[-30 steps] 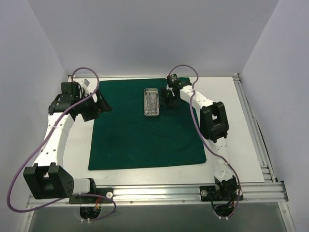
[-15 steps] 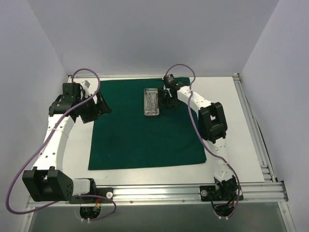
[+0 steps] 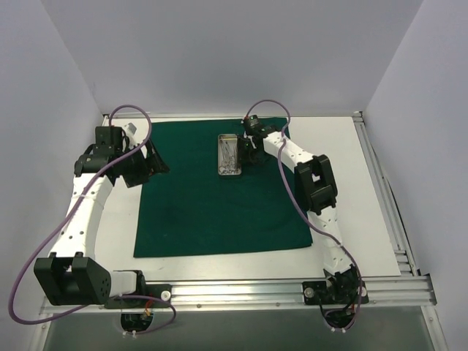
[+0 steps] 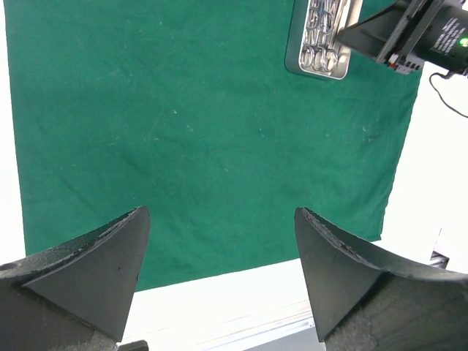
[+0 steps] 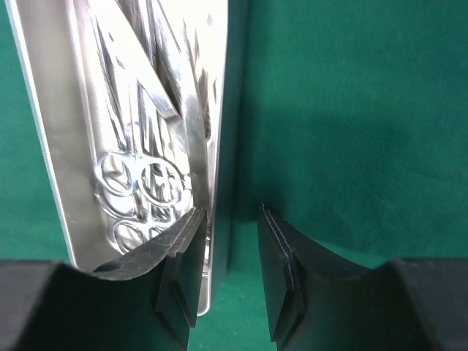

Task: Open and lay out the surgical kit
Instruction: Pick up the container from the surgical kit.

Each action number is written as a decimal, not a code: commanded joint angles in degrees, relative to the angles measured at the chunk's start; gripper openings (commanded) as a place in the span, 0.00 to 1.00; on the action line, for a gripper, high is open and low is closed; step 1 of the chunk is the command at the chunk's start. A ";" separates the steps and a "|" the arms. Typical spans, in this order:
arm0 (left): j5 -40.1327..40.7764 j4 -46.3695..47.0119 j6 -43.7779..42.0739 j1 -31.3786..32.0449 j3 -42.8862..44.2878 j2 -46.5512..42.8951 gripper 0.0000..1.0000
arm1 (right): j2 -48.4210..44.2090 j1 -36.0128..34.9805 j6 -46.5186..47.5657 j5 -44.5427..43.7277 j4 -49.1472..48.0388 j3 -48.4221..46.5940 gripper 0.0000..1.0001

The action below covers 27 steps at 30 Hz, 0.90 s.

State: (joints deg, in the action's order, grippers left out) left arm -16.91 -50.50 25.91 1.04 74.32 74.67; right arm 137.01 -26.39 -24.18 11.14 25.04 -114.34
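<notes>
Surgical kit's shiny tray (image 4: 316,73) on green cloth (image 3: 212,212); left claw (image 4: 221,216) apart, right claw (image 5: 230,216) apart astride its wall.

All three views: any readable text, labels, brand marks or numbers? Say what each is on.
No readable text in any view.
silver tray: no engraving or marking visible.
green cloth: plain, no print.
right arm's wrist housing: a green light and a small red-and-white patch, too small to read as text.
</notes>
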 commanded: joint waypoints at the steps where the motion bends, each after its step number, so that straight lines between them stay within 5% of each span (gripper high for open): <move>1: 0.47 -0.47 0.19 0.10 0.47 -0.85 0.89 | 0.80 -0.85 -0.25 -1.99 2.65 -1.85 0.34; 11: 2.40 -1.62 -0.60 0.02 1.09 -0.32 0.85 | 2.12 -1.03 -1.48 -1.91 4.84 -5.71 0.01; 27: 1.96 -2.67 -1.83 -0.07 3.46 4.51 0.78 | -3.84 -1.38 -1.75 -5.86 12.40 -9.24 0.00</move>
State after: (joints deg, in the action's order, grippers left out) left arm -15.07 -53.08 24.88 1.04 74.59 78.83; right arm 138.54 -27.11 -26.33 7.92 34.04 -122.39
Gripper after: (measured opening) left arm 0.781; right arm 0.057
